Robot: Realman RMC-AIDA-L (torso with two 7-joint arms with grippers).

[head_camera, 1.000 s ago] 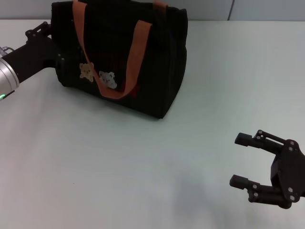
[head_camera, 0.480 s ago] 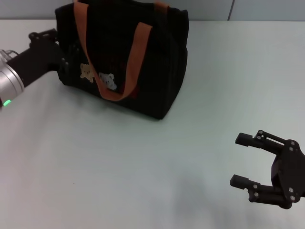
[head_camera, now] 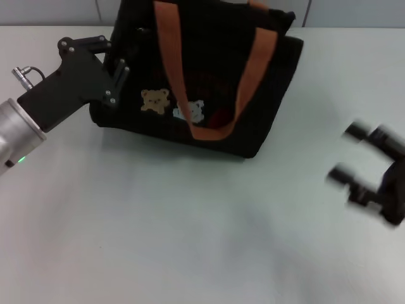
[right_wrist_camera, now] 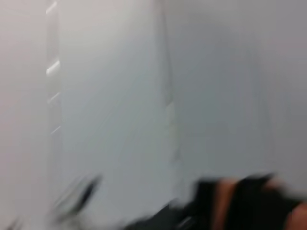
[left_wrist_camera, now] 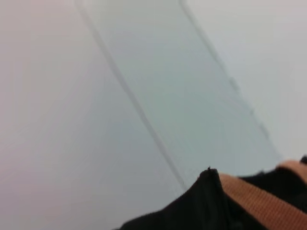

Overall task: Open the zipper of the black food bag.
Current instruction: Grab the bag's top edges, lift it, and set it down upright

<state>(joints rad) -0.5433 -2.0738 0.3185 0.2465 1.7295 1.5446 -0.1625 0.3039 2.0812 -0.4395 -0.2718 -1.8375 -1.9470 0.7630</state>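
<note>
the black food bag (head_camera: 209,76) had slid rightward across the table (head_camera: 190,240), the left gripper (head_camera: 111,73) nearly closed at its left end. the right gripper (head_camera: 354,158), unclenched and empty, had risen nearer. the zipper wasn't visible, so presumably unopened.

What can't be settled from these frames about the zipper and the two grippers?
- Zipper and its pull: not visible; the boxy black fabric food bag has its top cut off by the head view's edge.
- Left gripper: at the bag's end; grip unclear.
- Right gripper: motion-blurred, apart from the bag.
</note>
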